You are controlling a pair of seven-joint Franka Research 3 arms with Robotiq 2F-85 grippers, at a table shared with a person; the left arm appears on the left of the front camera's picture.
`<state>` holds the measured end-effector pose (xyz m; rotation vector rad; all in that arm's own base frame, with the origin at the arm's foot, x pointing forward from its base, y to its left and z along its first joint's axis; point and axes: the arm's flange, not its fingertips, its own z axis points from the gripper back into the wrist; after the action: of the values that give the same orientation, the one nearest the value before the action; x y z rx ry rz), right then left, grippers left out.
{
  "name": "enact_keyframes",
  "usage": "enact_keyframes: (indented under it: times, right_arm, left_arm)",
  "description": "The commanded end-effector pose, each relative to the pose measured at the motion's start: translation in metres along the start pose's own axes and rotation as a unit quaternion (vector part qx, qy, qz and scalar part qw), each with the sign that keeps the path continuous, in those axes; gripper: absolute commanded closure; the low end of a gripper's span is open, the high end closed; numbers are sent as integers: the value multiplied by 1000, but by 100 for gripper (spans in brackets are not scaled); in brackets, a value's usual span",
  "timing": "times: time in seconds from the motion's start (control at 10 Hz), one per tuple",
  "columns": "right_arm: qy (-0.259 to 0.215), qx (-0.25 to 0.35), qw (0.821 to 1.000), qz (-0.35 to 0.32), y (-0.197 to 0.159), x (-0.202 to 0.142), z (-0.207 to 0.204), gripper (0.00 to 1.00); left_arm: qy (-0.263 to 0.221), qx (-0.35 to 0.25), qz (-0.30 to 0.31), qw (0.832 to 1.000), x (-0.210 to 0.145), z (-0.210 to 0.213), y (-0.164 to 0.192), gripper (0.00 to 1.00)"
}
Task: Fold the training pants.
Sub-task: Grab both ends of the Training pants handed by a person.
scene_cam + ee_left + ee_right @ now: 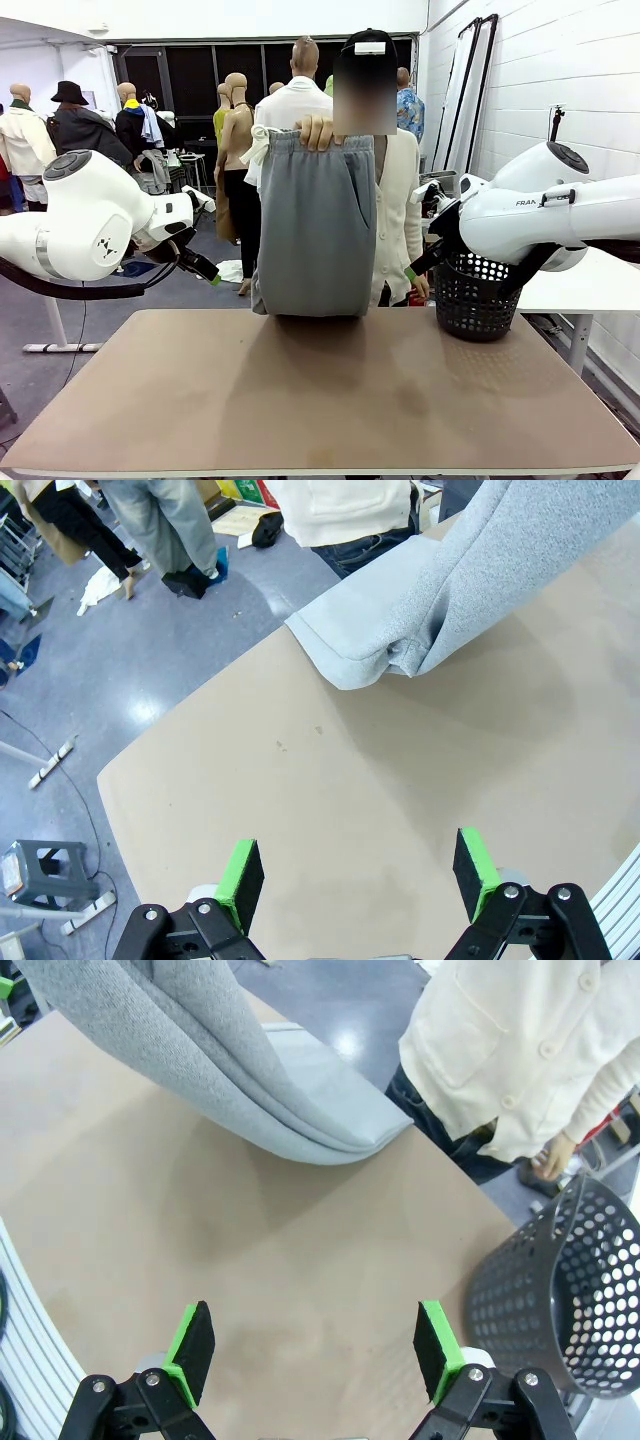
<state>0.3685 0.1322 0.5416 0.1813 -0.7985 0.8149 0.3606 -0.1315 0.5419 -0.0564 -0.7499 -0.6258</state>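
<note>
The light grey training pants (316,225) hang from a person's hand (318,132) at the far side of the table, their lower end resting on the tabletop (320,400). In the left wrist view the pants (470,590) drape onto the far table edge, well ahead of my open left gripper (357,872). In the right wrist view the pants (210,1050) lie folded over at the upper left, beyond my open right gripper (315,1348). Both grippers hover above bare table with nothing between their green pads. In the front view the left gripper (205,270) and right gripper (420,265) stay at the table's sides.
A black perforated basket (478,295) stands at the table's far right corner, also the basket (575,1290) in the right wrist view. The person in a cream cardigan (520,1050) stands behind the table. The brown tabletop between the arms is bare.
</note>
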Motion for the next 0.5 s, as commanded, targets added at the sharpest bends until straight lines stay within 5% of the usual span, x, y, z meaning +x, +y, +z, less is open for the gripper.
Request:
enact_keyframes:
  times: [0.0,0.4]
  right_arm:
    - [2,2,1000,0,0,-1,-1,0]
    - [0,0,1000,0,0,0,0,0]
  left_arm:
    - [2,4,1,1000,0,1,1,0]
    - [0,0,0,1000,0,0,0,0]
